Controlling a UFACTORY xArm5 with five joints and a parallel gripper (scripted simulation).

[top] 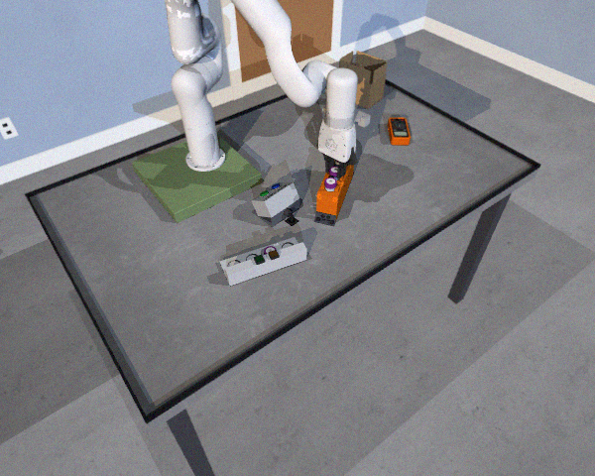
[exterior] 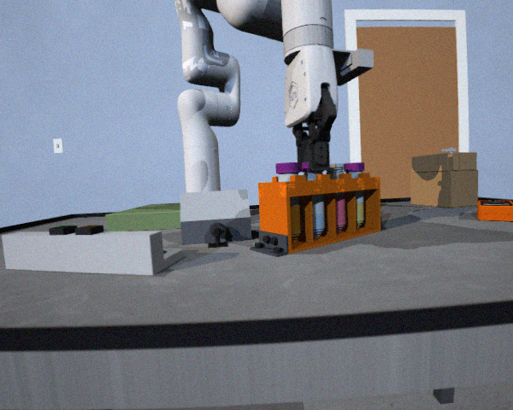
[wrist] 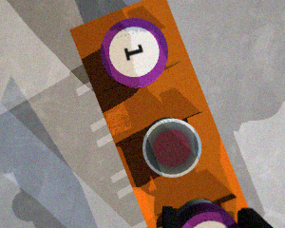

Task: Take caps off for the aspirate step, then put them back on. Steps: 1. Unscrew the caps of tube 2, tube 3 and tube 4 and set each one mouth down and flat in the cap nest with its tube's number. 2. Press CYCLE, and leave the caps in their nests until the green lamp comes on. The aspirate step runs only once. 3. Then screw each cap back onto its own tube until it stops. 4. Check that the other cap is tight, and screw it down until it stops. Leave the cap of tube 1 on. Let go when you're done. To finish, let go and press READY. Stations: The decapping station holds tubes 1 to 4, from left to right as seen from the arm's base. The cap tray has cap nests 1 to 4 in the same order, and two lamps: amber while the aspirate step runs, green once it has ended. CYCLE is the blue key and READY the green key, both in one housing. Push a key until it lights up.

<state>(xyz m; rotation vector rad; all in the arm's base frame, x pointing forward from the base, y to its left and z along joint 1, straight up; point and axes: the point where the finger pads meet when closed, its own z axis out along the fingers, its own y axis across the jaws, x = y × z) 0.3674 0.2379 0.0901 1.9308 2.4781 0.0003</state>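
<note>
The orange decapping station [top: 333,202] [exterior: 274,207] [wrist: 133,109] stands mid-table. My gripper [top: 334,169] [exterior: 312,164] [wrist: 209,224] reaches straight down onto it and is shut on the purple cap of tube 3 [top: 333,172] [wrist: 206,219]. Tube 2 [wrist: 171,147] [exterior: 339,168] stands open beside it. The cap of tube 1 [wrist: 134,52] [exterior: 354,166] and the cap of tube 4 [top: 330,184] [exterior: 287,167] sit on their tubes. One purple cap [top: 272,250] lies in a nest of the white cap tray [top: 288,261] [exterior: 79,255]. Both tray lamps look dark.
The grey key housing [top: 280,202] [exterior: 215,207] holds the green key [top: 263,193] and the blue key [top: 276,187], between the station and the arm's green base pad [top: 184,189]. A cardboard box [top: 367,76] [exterior: 445,178] and an orange meter [top: 399,130] [exterior: 497,210] lie at the far side.
</note>
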